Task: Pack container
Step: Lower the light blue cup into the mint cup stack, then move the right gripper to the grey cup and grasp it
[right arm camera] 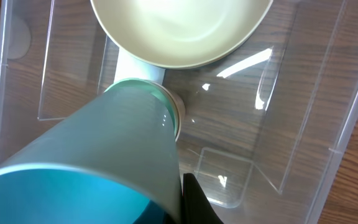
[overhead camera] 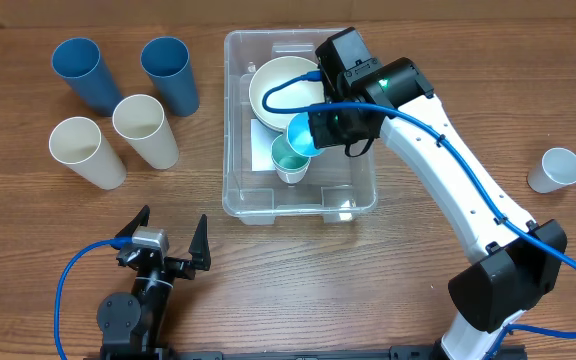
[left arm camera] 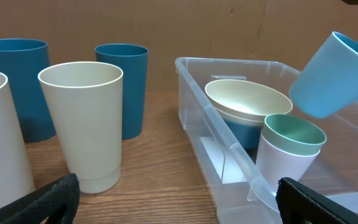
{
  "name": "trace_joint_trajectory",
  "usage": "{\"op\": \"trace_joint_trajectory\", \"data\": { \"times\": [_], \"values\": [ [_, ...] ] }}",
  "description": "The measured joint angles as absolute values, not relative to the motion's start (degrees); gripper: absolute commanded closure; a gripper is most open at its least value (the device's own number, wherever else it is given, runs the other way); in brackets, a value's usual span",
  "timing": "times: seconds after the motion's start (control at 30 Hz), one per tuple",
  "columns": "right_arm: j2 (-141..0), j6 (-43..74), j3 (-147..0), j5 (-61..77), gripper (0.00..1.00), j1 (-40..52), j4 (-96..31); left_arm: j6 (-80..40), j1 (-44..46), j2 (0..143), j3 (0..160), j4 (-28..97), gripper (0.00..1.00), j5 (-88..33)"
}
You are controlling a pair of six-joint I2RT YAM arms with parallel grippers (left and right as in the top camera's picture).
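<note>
The clear plastic container stands mid-table and holds a cream bowl stacked on a blue one, plus a white cup with a teal cup nested in it. It also shows in the left wrist view and the right wrist view. My right gripper is shut on a light blue cup, held tilted above the nested cups; the cup fills the lower left of the right wrist view. My left gripper is open and empty, near the table's front edge.
Two dark blue cups and two cream cups stand left of the container. One white cup stands at the far right.
</note>
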State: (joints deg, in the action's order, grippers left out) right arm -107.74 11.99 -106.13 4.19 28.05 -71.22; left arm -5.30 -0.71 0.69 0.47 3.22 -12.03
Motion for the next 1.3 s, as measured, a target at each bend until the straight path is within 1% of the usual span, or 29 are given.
{"op": "trace_joint_trajectory", "data": {
  "times": [0.03,0.07,0.1,0.2,0.33,0.47,0.57,0.63,0.73,0.8,0.83,0.93,1.1,1.17,1.3],
  "values": [
    [-107.74,11.99,-106.1,4.23,0.95,28.21,-71.09,-5.3,-0.71,0.69,0.47,3.22,0.0,-12.03],
    [-107.74,11.99,-106.13,4.27,0.74,28.47,-71.11,-5.3,-0.71,0.69,0.47,3.22,0.0,-12.03],
    [-107.74,11.99,-106.1,4.29,0.58,28.91,-71.07,-5.3,-0.71,0.69,0.47,3.22,0.0,-12.03],
    [-108.25,11.88,-106.1,4.49,0.57,29.69,-71.13,-5.3,-0.71,0.69,0.47,3.22,0.0,-12.03],
    [-109.75,11.94,-106.1,4.67,0.61,30.11,-71.55,-5.3,-0.71,0.69,0.47,3.22,0.0,-12.03],
    [-109.84,11.97,-106.74,4.67,0.58,29.82,-74.39,-5.3,-0.71,0.69,0.47,3.22,0.0,-12.03],
    [-109.78,11.9,-110.83,4.71,0.53,27.07,-77.28,-5.3,-0.71,0.69,0.47,3.25,0.0,-12.03],
    [-109.56,11.97,-114.52,4.73,0.53,23.05,-79.94,-5.3,-0.71,0.69,0.47,3.22,0.0,-12.03],
    [-108.18,13.91,-117.73,4.73,0.53,12.29,-82.76,-5.3,-0.71,0.69,0.47,3.22,0.0,-12.03],
    [-107.72,15.46,-117.86,4.6,0.5,4.91,-83.44,-5.3,-0.71,0.69,0.47,3.22,0.0,-12.03],
    [-107.72,16.73,-117.86,4.62,0.48,-0.6,-83.61,-5.3,-0.71,0.69,0.47,3.22,0.0,-12.03],
    [-107.72,18.39,-117.86,4.69,0.48,-10.63,-83.94,-5.3,-0.71,0.69,0.47,3.22,0.0,-12.03],
    [-107.59,19.46,-115.96,4.45,0.49,-31.66,-84.4,-5.3,-0.71,0.69,0.47,3.22,0.0,-12.03],
    [-107.18,19.49,-111.15,4.43,0.49,-35.94,-82.67,-5.3,-0.71,0.69,0.47,3.22,0.0,-12.03],
    [-107.2,19.49,-98.96,4.47,0.49,-37.87,-75.96,-5.3,-0.71,0.69,0.47,3.22,0.0,-12.03]
  ]
}}
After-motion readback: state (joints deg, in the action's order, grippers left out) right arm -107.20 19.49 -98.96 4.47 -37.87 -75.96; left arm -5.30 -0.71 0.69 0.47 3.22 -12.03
